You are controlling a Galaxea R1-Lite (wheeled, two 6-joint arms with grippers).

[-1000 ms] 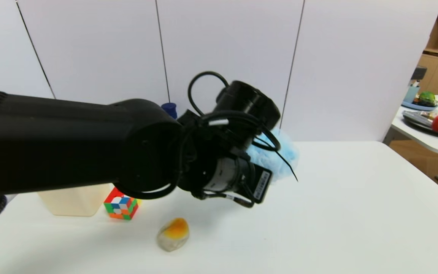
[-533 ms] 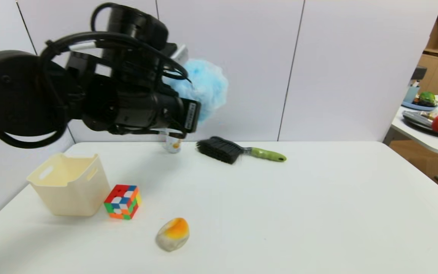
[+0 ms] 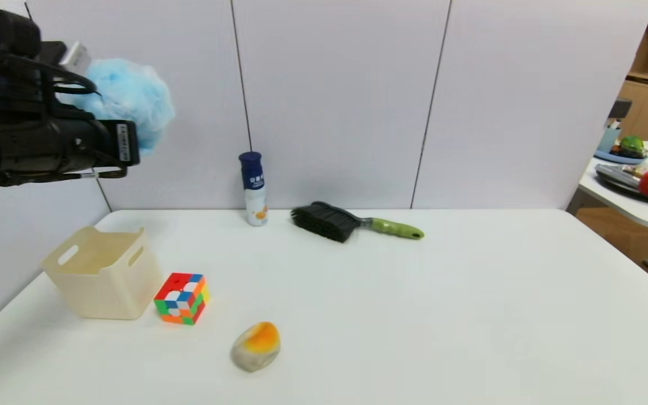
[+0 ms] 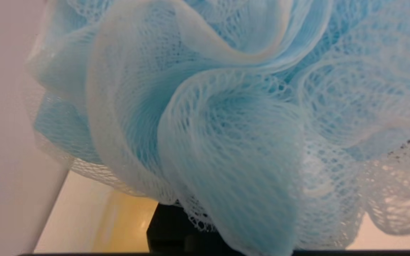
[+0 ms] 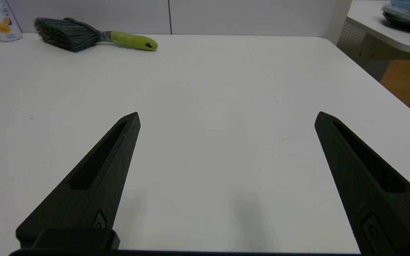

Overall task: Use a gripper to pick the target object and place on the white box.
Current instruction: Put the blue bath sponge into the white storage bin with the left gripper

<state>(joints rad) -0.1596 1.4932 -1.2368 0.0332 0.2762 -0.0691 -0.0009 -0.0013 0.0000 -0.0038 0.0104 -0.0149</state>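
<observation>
Holding bath pouf (image 3: 127,101) pinched in left jaws, raised; white box (image 3: 110,281) lies below them, left arm nearer. Right jaws (image 5: 227,119) idle, spread above surface (image 5: 226,89).

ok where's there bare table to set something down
Widest: right of the brush and egg-shaped lump, to the table's right edge. Smaller: between can and cube. Crowded: cube close beside bin.

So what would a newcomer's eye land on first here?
Probably the fluffy light-blue pouf, held up by the left gripper above and beyond the cream bin. Next, likely the bright puzzle cube just right of that bin on the table.
</observation>
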